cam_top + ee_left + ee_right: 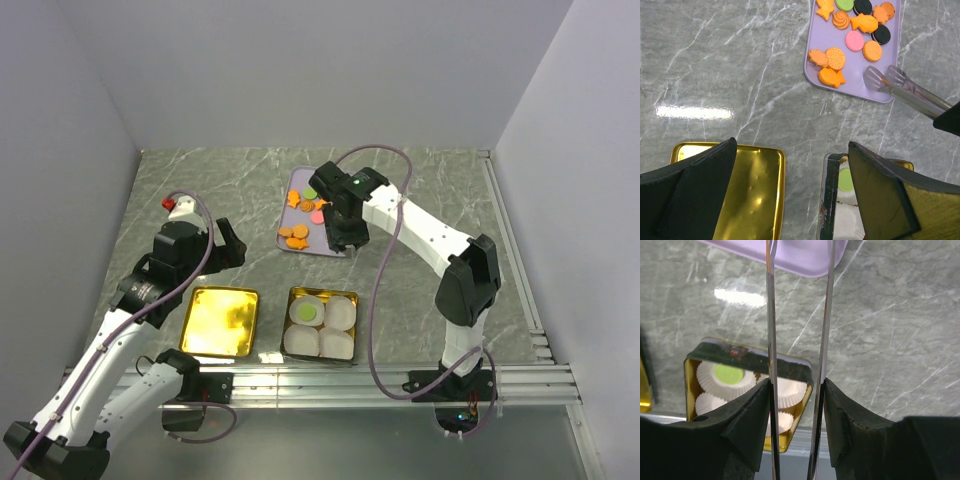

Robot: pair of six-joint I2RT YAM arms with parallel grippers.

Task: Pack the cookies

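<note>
The cookies lie on a purple tray: mostly orange, some fish-shaped, with black, green and pink rounds. They also show in the top view. My right gripper is shut on metal tongs. The clear tong tips hover slightly apart and empty over the tray's near right corner. One green cookie sits in a white paper cup in the gold tin. My left gripper is open and empty, above the table near the far end of the gold lid.
A gold lid lies open side up left of the tin. The tin holds several white paper cups. A red object sits on the left arm's wrist. Grey walls close in the marbled table; a rail runs along the near edge.
</note>
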